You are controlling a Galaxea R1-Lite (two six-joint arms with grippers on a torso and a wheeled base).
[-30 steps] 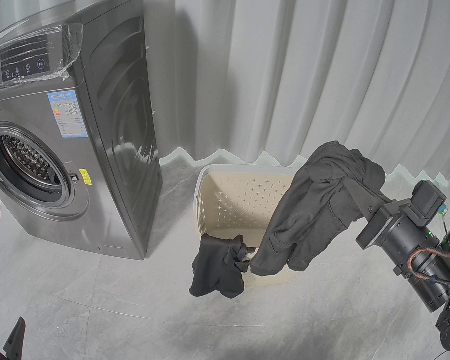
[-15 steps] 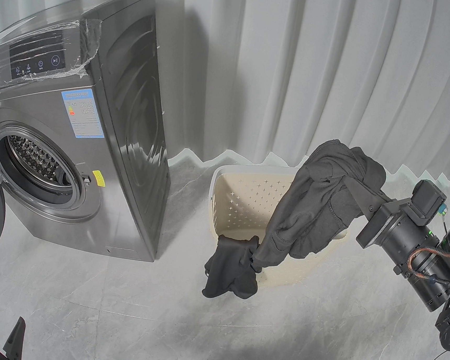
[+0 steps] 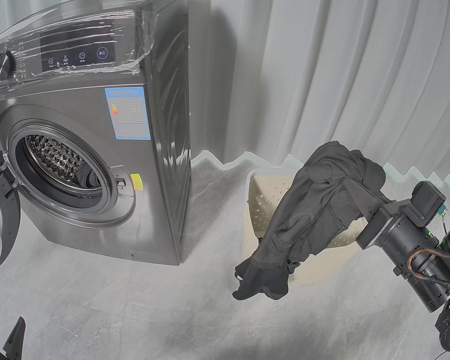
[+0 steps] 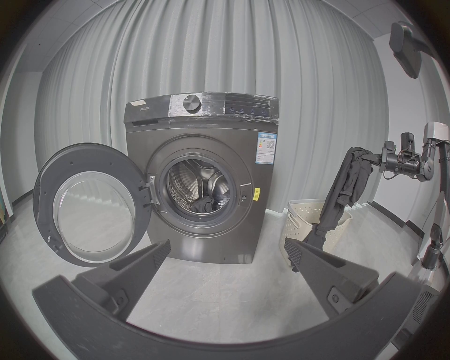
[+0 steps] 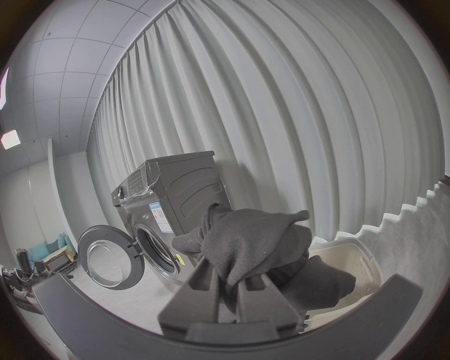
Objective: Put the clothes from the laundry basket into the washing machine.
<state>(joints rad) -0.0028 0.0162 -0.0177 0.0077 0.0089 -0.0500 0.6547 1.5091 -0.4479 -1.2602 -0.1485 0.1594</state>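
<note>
You're looking at a right arm (image 3: 413, 243) running in thick black cylindrical segments, with a braided orange-and-black cable (image 3: 428, 254) looping at its wrist and a boxy black camera (image 3: 427, 200) sitting on top. Your left gripper (image 4: 224, 247) is showing dark grey wedge-shaped fingers (image 4: 323, 272), each carrying a screw near its base.

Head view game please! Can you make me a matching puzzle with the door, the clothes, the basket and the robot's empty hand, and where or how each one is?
Things:
1. door
2. garment
3. basket
4. left end effector

States:
A. hangs from the right end effector
B. open, holding nothing
C. swung wide open
D. on the floor beside the washer

Pairs: 1-C, 2-A, 3-D, 4-B
</note>
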